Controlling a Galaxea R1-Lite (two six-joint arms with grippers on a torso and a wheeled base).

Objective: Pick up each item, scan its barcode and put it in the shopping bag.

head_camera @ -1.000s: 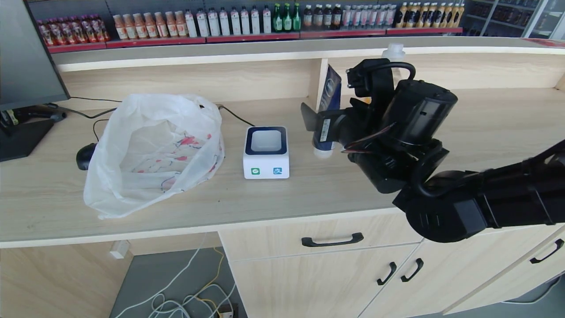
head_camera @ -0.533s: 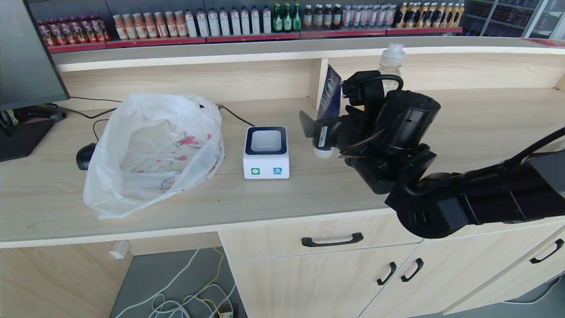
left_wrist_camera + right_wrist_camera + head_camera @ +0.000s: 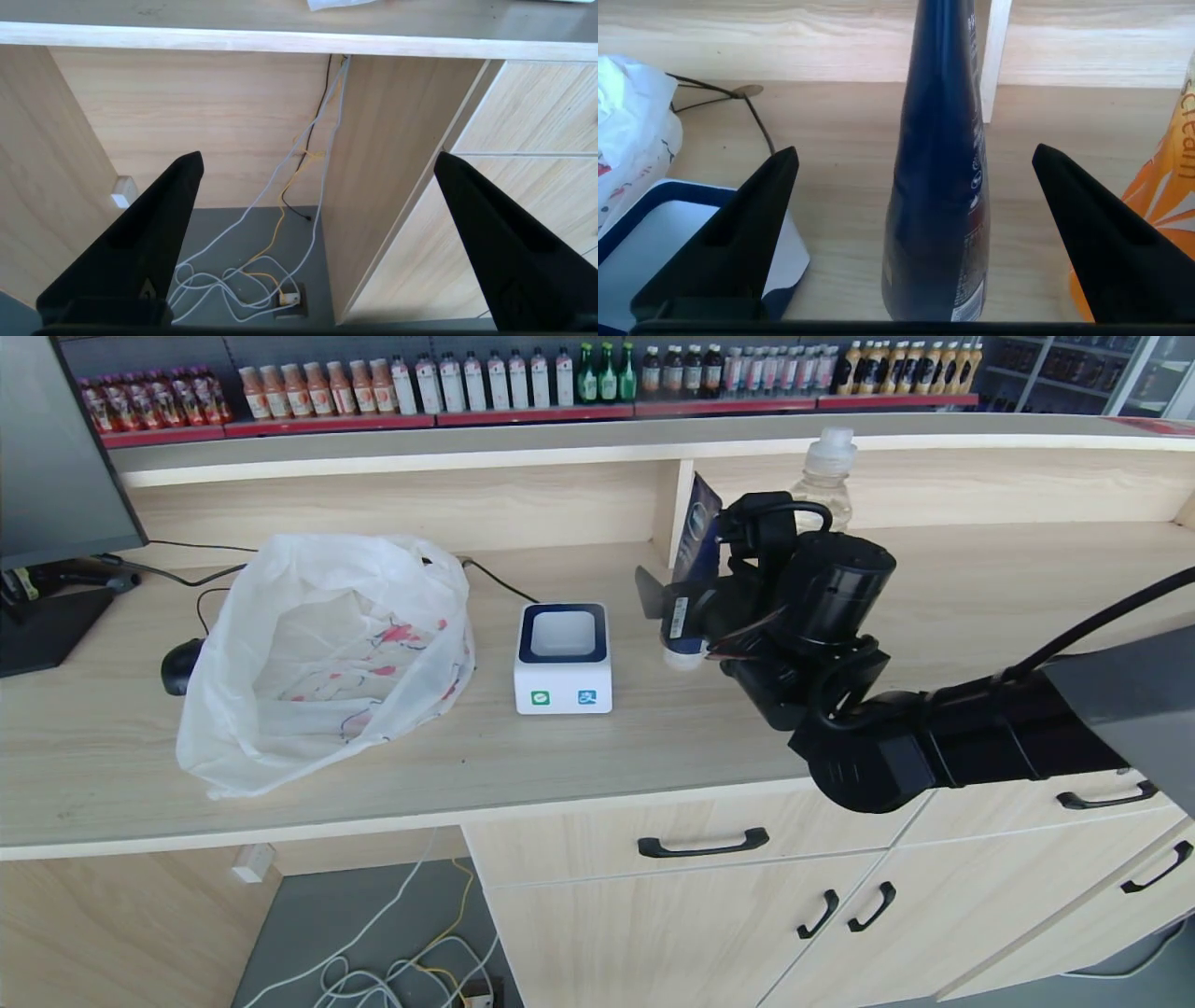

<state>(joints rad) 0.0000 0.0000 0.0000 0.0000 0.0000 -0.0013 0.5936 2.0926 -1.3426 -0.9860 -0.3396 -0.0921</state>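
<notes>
Head view: arm (image 3: 831, 607) seemingly masks tube (image 3: 696, 518).

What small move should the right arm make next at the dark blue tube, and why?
Probably move the open right claw forward to the dark blue tube. The claw is open, but the tube is still ahead of its fingertips. The tube stands upright on the counter, roughly in line with the gap between them and not yet gripped, so moving forward looks like the natural step before closing.

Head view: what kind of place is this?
Probably a shop checkout: shelves of bottled drinks along the back, a small scanner on the wooden counter, and an open shopping bag beside it.
</notes>
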